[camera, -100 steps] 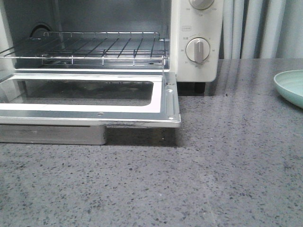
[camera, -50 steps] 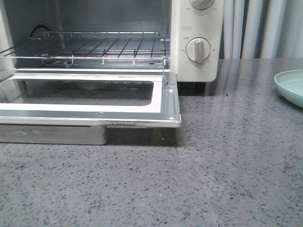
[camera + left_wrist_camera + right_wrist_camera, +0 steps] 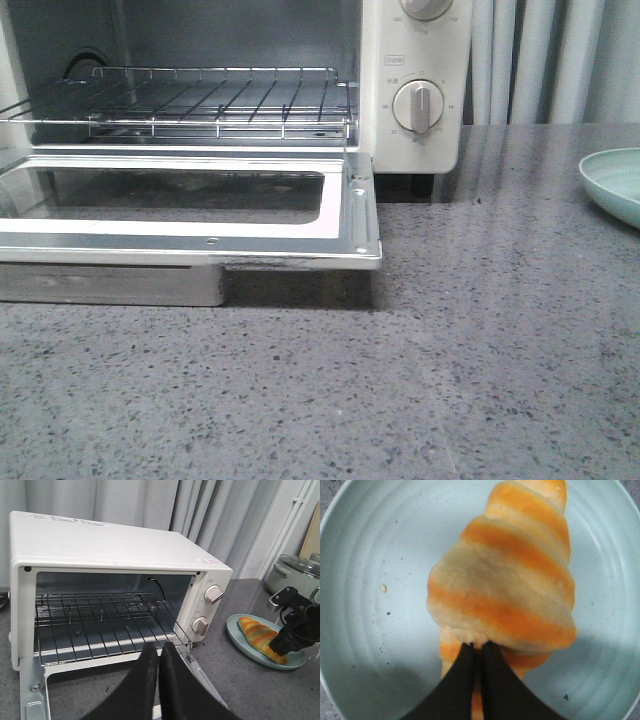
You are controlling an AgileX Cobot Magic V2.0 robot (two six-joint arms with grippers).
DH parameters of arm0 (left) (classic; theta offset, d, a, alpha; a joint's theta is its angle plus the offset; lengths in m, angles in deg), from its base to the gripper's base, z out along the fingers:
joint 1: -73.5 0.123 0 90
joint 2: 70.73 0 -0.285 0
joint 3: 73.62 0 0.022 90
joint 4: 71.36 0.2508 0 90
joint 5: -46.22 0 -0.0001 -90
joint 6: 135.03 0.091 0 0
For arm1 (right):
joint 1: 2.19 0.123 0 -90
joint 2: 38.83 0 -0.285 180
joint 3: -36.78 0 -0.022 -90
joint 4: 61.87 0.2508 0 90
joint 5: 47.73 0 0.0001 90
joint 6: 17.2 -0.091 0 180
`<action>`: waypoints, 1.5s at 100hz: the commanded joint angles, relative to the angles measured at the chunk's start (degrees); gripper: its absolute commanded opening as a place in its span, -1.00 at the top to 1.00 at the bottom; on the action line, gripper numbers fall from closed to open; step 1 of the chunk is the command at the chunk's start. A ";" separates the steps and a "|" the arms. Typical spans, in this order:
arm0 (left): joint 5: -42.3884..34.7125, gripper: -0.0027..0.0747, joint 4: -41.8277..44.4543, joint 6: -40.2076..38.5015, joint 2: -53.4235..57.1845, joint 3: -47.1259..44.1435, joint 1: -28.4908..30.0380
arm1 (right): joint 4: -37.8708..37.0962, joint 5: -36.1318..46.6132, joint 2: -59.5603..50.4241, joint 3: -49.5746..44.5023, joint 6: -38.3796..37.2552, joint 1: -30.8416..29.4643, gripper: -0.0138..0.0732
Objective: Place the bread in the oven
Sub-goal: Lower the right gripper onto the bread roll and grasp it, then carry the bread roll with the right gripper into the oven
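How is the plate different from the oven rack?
The plate is solid pale green and round; the oven rack is thin metal wires, squarish, with gaps. The plate holds the bread; the rack holds nothing. The plate sits on the counter; the rack sits inside the oven. Both lie flat.

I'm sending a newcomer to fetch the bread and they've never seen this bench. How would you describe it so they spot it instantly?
Find the cream-white toaster oven with its door open. On the counter on its dial side sits a pale green plate. The bread lies on it: a tapering loaf, striped orange and cream, the only food there.
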 commanded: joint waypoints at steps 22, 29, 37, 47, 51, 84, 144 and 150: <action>-4.20 0.99 0.00 -0.01 -0.61 1.61 -0.51 | -0.50 -7.45 -9.13 7.89 0.98 2.59 0.84; -4.20 0.99 0.00 -0.01 -0.61 1.61 -0.51 | -0.50 -10.78 -11.71 10.39 2.86 4.00 0.84; -4.20 0.99 0.00 -0.01 -0.61 1.61 -0.51 | -0.40 -15.80 -14.18 13.35 4.87 6.25 0.84; -4.20 0.99 0.00 -0.01 -0.61 1.61 -0.51 | 1.01 -23.89 -16.73 16.91 6.67 10.14 0.84; -4.20 0.99 0.00 -0.01 -0.61 1.61 -0.51 | 2.48 -27.37 -17.67 18.21 7.45 12.14 0.84; -4.31 0.99 -0.38 -0.01 -0.61 1.61 -0.51 | 13.10 -30.57 -20.39 19.47 8.85 31.53 0.84; -3.20 0.99 -0.48 -0.01 -0.61 1.61 -0.51 | 3.13 -12.20 4.48 32.71 11.29 49.01 0.84; -3.20 0.99 -0.48 -0.01 -0.61 1.61 -0.51 | -1.48 -10.40 6.26 33.84 11.29 49.01 0.84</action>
